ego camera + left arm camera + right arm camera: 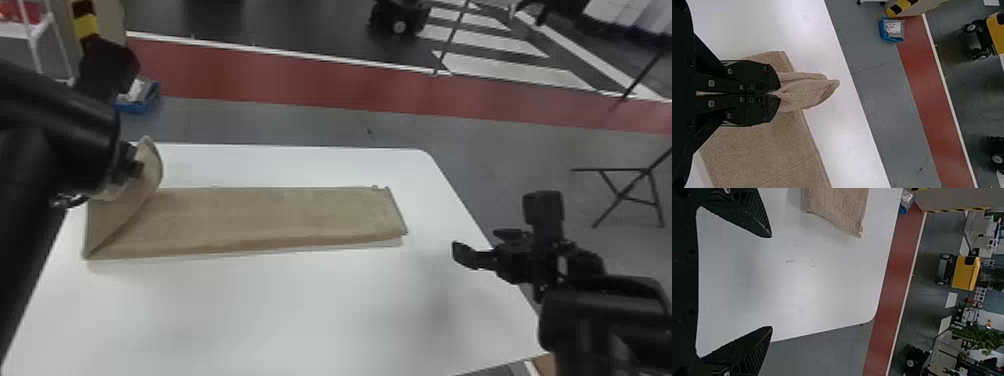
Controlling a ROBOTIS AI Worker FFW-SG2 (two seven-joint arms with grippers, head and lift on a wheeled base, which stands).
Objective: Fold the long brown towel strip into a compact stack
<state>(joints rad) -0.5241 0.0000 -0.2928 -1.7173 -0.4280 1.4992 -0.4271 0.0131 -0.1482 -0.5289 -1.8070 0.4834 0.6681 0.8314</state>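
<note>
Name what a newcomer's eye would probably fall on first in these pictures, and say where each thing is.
Probably the long brown towel strip first, stretched across the white table, its left end lifted and pinched by the left gripper. Next, the right gripper, open beyond the towel's right end. Behind the table, a broad red band crosses the floor.

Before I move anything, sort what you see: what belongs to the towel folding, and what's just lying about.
Part of the job:
- brown towel strip, one end lifted
- left tool, clamping that end
- right tool, open
- white table, the work surface

Just lying about:
- blue bin on the floor
- yellow wheeled machine
- green plant
</note>
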